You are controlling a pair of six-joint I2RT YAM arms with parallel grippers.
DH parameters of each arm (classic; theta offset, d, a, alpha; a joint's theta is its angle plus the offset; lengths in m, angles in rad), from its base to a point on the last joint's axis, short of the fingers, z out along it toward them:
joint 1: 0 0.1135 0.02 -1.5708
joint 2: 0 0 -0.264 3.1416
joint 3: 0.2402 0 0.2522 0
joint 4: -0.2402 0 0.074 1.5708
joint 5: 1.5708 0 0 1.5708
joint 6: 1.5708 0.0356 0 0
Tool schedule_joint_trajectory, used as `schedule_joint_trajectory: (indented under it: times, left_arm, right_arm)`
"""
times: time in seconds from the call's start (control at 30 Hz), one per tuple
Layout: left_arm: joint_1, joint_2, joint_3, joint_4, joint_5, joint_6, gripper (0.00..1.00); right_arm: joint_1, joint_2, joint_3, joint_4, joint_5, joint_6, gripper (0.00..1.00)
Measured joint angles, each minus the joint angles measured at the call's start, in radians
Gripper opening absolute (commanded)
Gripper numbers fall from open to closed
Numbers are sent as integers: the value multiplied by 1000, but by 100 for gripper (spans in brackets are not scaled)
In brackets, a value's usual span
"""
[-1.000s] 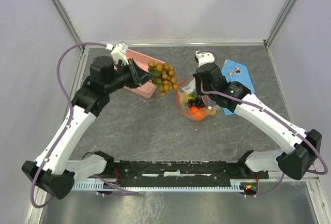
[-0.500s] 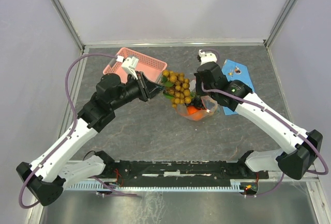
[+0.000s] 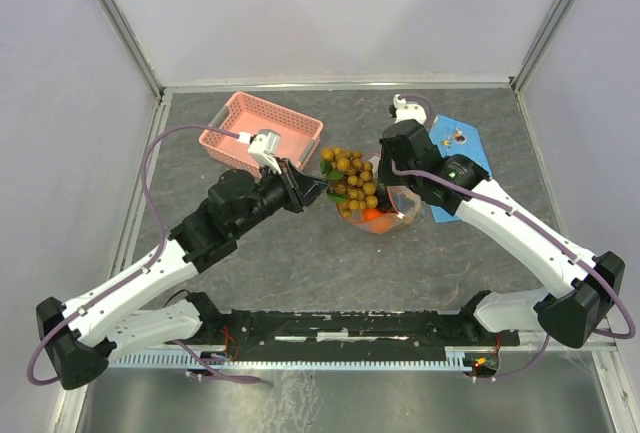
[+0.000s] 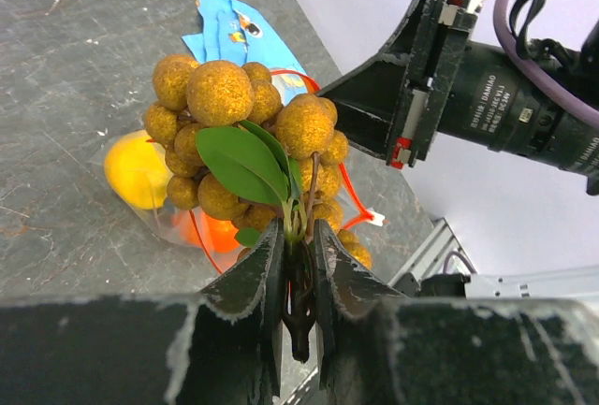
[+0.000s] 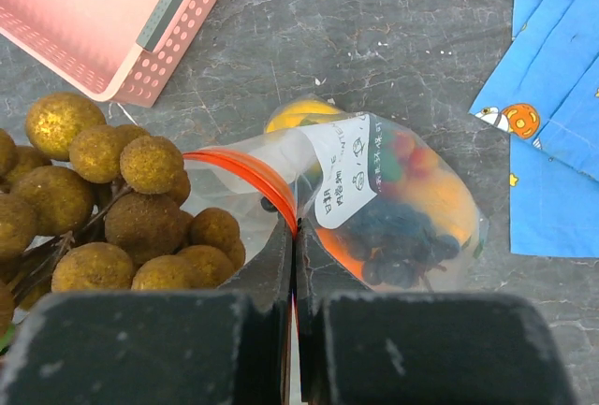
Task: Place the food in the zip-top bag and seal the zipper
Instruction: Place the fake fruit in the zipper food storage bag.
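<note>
My left gripper (image 3: 312,190) is shut on the stem of the brownish longan bunch (image 3: 352,179) with green leaves and holds it right over the mouth of the zip-top bag (image 3: 385,211); the bunch fills the left wrist view (image 4: 248,134). The clear bag (image 5: 393,204) holds orange fruit, dark berries and red pieces, with a yellow lemon (image 4: 138,171) at its far side. My right gripper (image 5: 296,241) is shut on the bag's red zipper strip (image 5: 251,174) and holds the mouth up. The white slider tab (image 4: 378,220) shows at the strip's end.
A pink lattice basket (image 3: 262,132) stands at the back left of the grey table. A blue printed cloth (image 3: 458,158) lies behind the bag at the right. The right arm's wrist (image 4: 487,92) is close beside the longan bunch.
My left gripper has carried the longan bunch from beside the pink basket rightward to the bag's mouth. My right gripper has kept its hold on the bag's rim.
</note>
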Motion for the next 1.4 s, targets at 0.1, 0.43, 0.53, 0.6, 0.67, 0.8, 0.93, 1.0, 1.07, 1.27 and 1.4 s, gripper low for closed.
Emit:
schedule_joint_trajectory:
  times: [0.1,0.43,0.53,0.6,0.67,0.8,0.93,1.0,1.07,1.27,1.4]
  left_arm:
    - [-45,2,-26,44,-85,-6,3]
    - [-227,16,-72,150,-388,-5,3]
    - [-271,35,-81,191,-476,12,3]
    - [-305,54,-87,216,-536,33,3]
    - [-337,72,-89,228,-584,56,3]
    - [-391,101,-90,239,-676,87,3]
    - [-432,126,-90,246,-727,101,3]
    - [-451,137,-90,245,-742,108,3]
    - [-472,148,-90,243,-747,108,3]
    - [-523,158,-90,241,-742,116,3]
    - [-541,167,-90,244,-729,132,3]
  right_arm:
    - [0,0,0,-7,0,23,2]
    - [0,0,0,-13,-2,98,2]
    - [0,0,0,-10,-4,117,2]
    - [0,0,0,-5,-9,132,2]
    - [0,0,0,-3,-10,142,2]
    - [0,0,0,-3,-9,163,1]
    - [0,-2,-1,-1,-4,182,2]
    - [0,-8,-5,2,6,191,2]
    - [0,-16,-8,3,18,200,2]
    - [0,-39,-14,13,57,215,2]
    - [0,-42,-28,33,61,220,2]
